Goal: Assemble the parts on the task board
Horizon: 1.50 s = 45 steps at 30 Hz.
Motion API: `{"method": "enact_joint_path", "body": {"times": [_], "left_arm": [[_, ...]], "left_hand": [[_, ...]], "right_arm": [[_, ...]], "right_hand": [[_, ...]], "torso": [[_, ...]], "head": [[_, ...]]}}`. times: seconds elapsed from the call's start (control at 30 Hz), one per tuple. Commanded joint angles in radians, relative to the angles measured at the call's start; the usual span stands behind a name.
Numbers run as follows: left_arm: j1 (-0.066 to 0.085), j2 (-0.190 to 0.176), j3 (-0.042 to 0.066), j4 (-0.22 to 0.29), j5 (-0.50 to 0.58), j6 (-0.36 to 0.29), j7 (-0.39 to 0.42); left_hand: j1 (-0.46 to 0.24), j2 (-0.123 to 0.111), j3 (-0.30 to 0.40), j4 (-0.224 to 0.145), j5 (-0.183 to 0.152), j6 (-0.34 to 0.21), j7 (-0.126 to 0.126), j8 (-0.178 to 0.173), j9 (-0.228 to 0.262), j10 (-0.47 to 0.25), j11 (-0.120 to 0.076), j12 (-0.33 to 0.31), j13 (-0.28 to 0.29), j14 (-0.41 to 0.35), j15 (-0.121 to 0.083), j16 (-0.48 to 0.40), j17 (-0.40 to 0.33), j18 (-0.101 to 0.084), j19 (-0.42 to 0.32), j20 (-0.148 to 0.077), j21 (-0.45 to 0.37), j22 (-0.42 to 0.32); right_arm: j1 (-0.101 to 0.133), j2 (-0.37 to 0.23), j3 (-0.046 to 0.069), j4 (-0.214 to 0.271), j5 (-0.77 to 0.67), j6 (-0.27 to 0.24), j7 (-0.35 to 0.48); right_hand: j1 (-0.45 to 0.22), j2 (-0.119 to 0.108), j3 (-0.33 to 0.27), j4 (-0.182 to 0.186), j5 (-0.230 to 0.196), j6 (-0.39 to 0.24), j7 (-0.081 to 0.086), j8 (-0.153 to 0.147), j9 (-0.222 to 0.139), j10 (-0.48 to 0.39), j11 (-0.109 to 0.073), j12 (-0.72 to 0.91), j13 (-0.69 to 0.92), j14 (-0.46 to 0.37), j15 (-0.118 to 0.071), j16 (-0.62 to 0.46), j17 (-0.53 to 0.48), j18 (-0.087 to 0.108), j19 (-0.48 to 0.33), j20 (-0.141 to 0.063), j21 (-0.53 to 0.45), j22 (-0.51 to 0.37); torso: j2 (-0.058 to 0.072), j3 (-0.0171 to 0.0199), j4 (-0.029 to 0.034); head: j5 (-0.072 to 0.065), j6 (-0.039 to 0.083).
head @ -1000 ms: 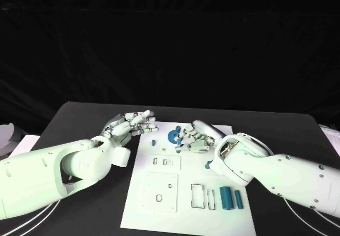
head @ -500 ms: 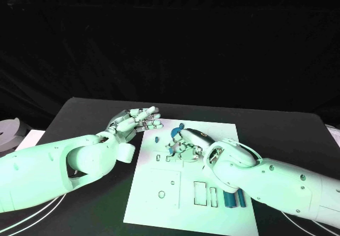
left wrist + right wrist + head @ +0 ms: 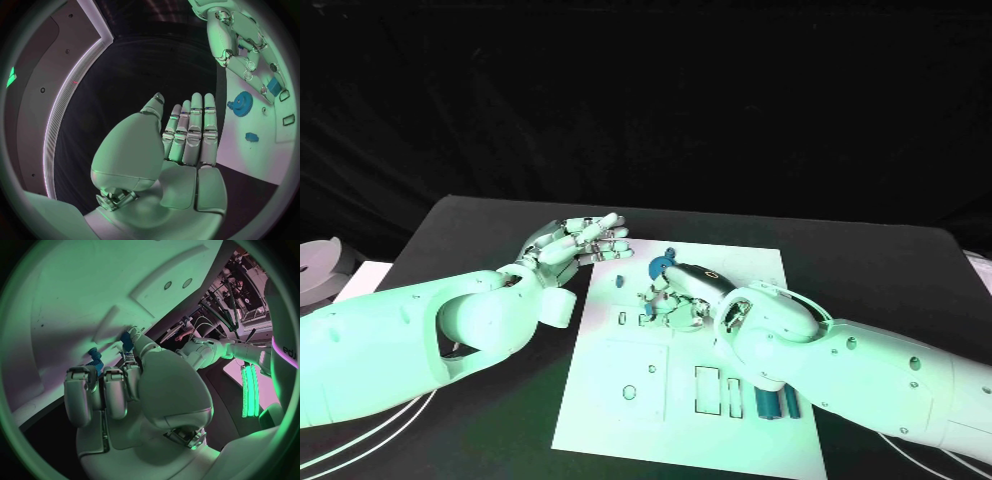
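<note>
Surroundings: a white object lay at the black table's left edge, well apart from the task board.
Obstruction: the right hand and its forearm covered the board's middle and hid part of the blue gear.
Left hand: held nothing, fingers straight and apart, over the table just beside the board's left edge.
Right hand state: fingers curled above the board; a small blue piece showed at the fingertips, but whether it was gripped, I cannot tell.
Blue bars: two lay side by side near the board's right edge, long axes running along the board's length.
Small blue part: lay loose on the board near the gear.
</note>
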Motion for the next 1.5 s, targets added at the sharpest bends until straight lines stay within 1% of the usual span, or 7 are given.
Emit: {"method": "enact_joint_path", "body": {"times": [0.03, 0.13, 0.47, 0.77, 1.27, 1.37, 1.5], "left_arm": [[0.002, 0.0, 0.001, 0.003, 0.001, 0.023, 0.01], [0.002, 0.0, 0.001, 0.003, 0.001, 0.022, 0.009], [0.002, -0.001, 0.001, 0.003, 0.001, 0.021, 0.009], [0.002, -0.001, 0.001, 0.003, 0.001, 0.021, 0.008], [0.002, -0.002, 0.001, 0.002, 0.001, 0.021, 0.008], [0.002, -0.003, 0.001, 0.002, 0.001, 0.02, 0.008], [0.002, -0.002, 0.001, 0.001, 0.001, 0.02, 0.008]], "left_hand": [[0.004, 0.01, -0.002, -0.007, -0.005, -0.002, 0.005, -0.005, -0.001, -0.007, -0.001, -0.004, -0.001, 0.0, 0.002, -0.008, 0.002, 0.012, 0.002, 0.004, -0.007, -0.001], [0.004, 0.01, -0.002, -0.007, -0.005, -0.002, 0.005, -0.005, -0.001, -0.007, -0.001, -0.004, -0.001, 0.0, 0.002, -0.008, 0.002, 0.012, 0.002, 0.004, -0.007, -0.001], [0.004, 0.01, -0.002, -0.007, -0.005, -0.002, 0.005, -0.005, -0.001, -0.007, -0.001, -0.004, -0.001, 0.0, 0.002, -0.008, 0.002, 0.012, 0.002, 0.004, -0.007, -0.001], [0.004, 0.01, -0.002, -0.007, -0.005, -0.002, 0.005, -0.005, -0.001, -0.007, -0.001, -0.004, -0.001, 0.0, 0.002, -0.008, 0.002, 0.012, 0.002, 0.004, -0.007, -0.001], [0.003, 0.011, -0.002, -0.007, -0.005, -0.002, 0.005, -0.005, -0.001, -0.008, -0.001, -0.005, -0.001, 0.0, 0.002, -0.009, 0.003, 0.012, 0.002, 0.004, -0.007, -0.002], [0.003, 0.011, -0.002, -0.007, -0.005, -0.002, 0.005, -0.005, -0.001, -0.008, -0.001, -0.005, -0.001, 0.0, 0.002, -0.009, 0.003, 0.012, 0.002, 0.004, -0.007, -0.002], [0.003, 0.011, -0.002, -0.007, -0.005, -0.002, 0.005, -0.005, -0.001, -0.008, -0.001, -0.005, -0.001, 0.0, 0.002, -0.009, 0.003, 0.012, 0.002, 0.004, -0.007, -0.002]], "right_arm": [[-0.006, -0.006, -0.006, -0.007, -0.024, 0.057, -0.03], [-0.006, -0.007, -0.006, -0.007, -0.023, 0.068, -0.031], [-0.007, -0.011, -0.006, 0.003, -0.018, 0.124, -0.04], [-0.007, -0.016, -0.007, 0.008, -0.024, 0.151, -0.059], [-0.007, -0.023, -0.008, 0.01, -0.06, 0.149, -0.092], [-0.007, -0.025, -0.008, 0.012, -0.062, 0.139, -0.09], [-0.007, -0.026, -0.008, 0.015, -0.053, 0.11, -0.072]], "right_hand": [[-0.005, 0.002, -0.001, 0.0, 0.007, 0.035, -0.025, 0.007, 0.024, 0.015, -0.007, 0.004, 0.009, 0.098, -0.006, 0.0, 0.23, -0.007, 0.032, -0.009, 0.0, 0.131], [-0.005, 0.002, -0.001, 0.0, 0.007, 0.035, -0.025, 0.007, 0.024, 0.015, -0.007, 0.004, 0.009, 0.098, -0.006, 0.0, 0.23, -0.007, 0.032, -0.009, 0.0, 0.131], [-0.018, -0.007, -0.006, 0.001, 0.007, 0.036, -0.025, 0.006, 0.024, 0.014, -0.008, 0.002, 0.007, 0.098, -0.007, -0.002, 0.229, -0.007, 0.031, -0.009, -0.001, 0.13], [-0.024, -0.012, -0.009, 0.002, 0.005, 0.032, -0.024, 0.002, 0.024, 0.01, -0.007, -0.008, 0.001, 0.097, -0.006, -0.004, 0.225, -0.006, 0.029, -0.009, -0.003, 0.125], [-0.033, -0.022, -0.013, 0.002, 0.005, 0.022, -0.019, -0.006, 0.021, 0.007, -0.003, -0.014, -0.002, 0.096, -0.004, -0.006, 0.221, -0.005, 0.027, -0.008, -0.006, 0.121], [-0.033, -0.021, -0.012, 0.001, 0.009, 0.022, -0.019, -0.007, 0.021, 0.007, -0.003, -0.013, -0.001, 0.096, -0.004, -0.006, 0.221, -0.005, 0.027, -0.008, -0.005, 0.121], [-0.027, -0.019, -0.006, -0.004, 0.019, 0.026, -0.021, -0.006, 0.022, 0.007, -0.004, -0.013, -0.001, 0.096, -0.004, -0.006, 0.222, -0.005, 0.028, -0.007, -0.005, 0.122]], "torso": [[0.0, 0.0004, 0.0001], [0.0, -0.0001, -0.0009], [0.0, -0.0005, 0.0005], [0.0, -0.0009, 0.0018], [0.001, -0.0003, 0.0017], [0.001, 0.0003, 0.0022], [0.0, -0.0006, 0.0018]], "head": [[-0.001, -0.003], [0.004, -0.004], [0.002, -0.008], [0.001, -0.011], [-0.002, -0.011], [-0.002, -0.012], [-0.001, -0.011]]}}
